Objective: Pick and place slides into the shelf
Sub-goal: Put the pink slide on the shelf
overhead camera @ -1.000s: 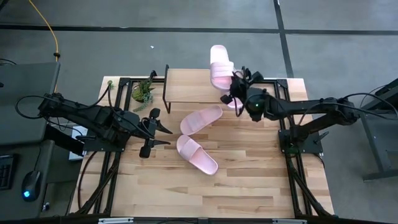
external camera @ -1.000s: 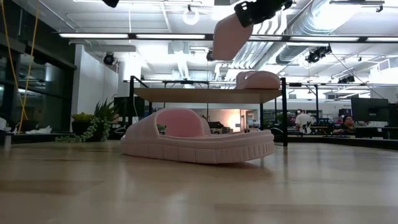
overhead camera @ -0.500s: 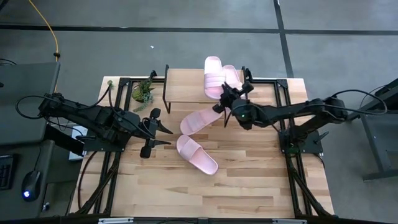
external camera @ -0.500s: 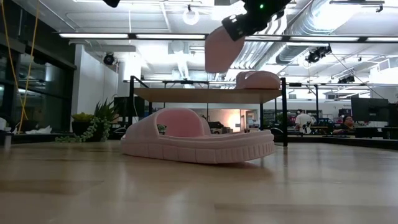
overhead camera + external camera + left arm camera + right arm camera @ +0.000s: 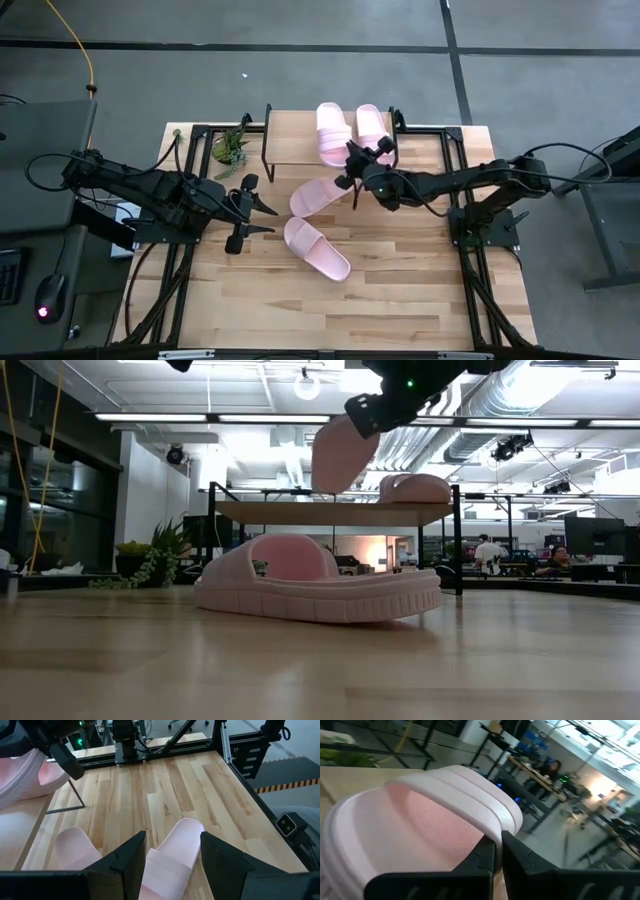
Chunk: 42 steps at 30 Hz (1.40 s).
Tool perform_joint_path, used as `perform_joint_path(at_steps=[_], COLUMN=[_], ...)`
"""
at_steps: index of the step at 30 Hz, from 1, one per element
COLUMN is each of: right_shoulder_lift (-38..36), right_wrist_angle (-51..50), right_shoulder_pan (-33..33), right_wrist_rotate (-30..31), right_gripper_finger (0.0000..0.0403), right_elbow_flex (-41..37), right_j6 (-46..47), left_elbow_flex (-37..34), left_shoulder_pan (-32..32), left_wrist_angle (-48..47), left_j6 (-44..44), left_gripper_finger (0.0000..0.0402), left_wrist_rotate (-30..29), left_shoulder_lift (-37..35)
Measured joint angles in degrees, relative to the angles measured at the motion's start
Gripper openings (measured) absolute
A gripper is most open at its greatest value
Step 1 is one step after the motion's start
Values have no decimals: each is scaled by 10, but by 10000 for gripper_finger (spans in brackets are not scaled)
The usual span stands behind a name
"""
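- Right hand (image 5: 352,163) sat at about 1 o'clock from table centre, by the near edge of the shelf (image 5: 290,135), fingers clamped on the strap edge of a slide (image 5: 331,132).
- Held slide was up in the air over the shelf top, tilted, not resting on it; low view showed it (image 5: 343,453) hanging above the board.
- Wrist view confirmed the grip: both dark fingers (image 5: 487,857) pinched the ribbed strap of that slide (image 5: 395,830).
- A second slide (image 5: 371,130) lay flat on the shelf top, at 3 o'clock from the held one, just beside it.
- Third slide (image 5: 322,192) lay on the table (image 5: 400,280) near centre, in front of the shelf.
- Fourth slide (image 5: 316,248) lay at 6 o'clock from the third, close to it; I could not tell whether they touched.
- Left hand (image 5: 262,216) waited at 9 o'clock of the table, fingers spread, nothing between them, pointing toward the two slides on the table.
- Small potted plant (image 5: 229,147) stood at 9 o'clock from the shelf, at the 11 o'clock corner of the table.
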Motion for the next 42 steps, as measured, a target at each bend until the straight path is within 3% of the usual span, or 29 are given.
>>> perform_joint_path(at_steps=[4, 8, 24, 33, 42], right_shoulder_lift=[0, -1, 24, 71, 73], right_wrist_angle=[1, 2, -113, -111, -111], right_shoulder_pan=[-10, -20, -20, -19, -8], right_wrist_rotate=[-37, -35, 38, 61, 94], right_gripper_finger=[0, 0, 0, 0, 0], right_elbow_flex=[0, 0, 0, 1, 1], right_j6=[3, 8, 137, 148, 118], left_elbow_flex=[0, 0, 0, 0, 0], left_shoulder_pan=[0, 0, 0, 0, 0], left_wrist_angle=[0, 0, 0, 1, 1], left_j6=[0, 0, -1, -1, -1], left_gripper_finger=[170, 170, 170, 170, 170], left_wrist_rotate=[0, 0, 0, 0, 0], left_shoulder_lift=[0, 0, 0, 0, 0])
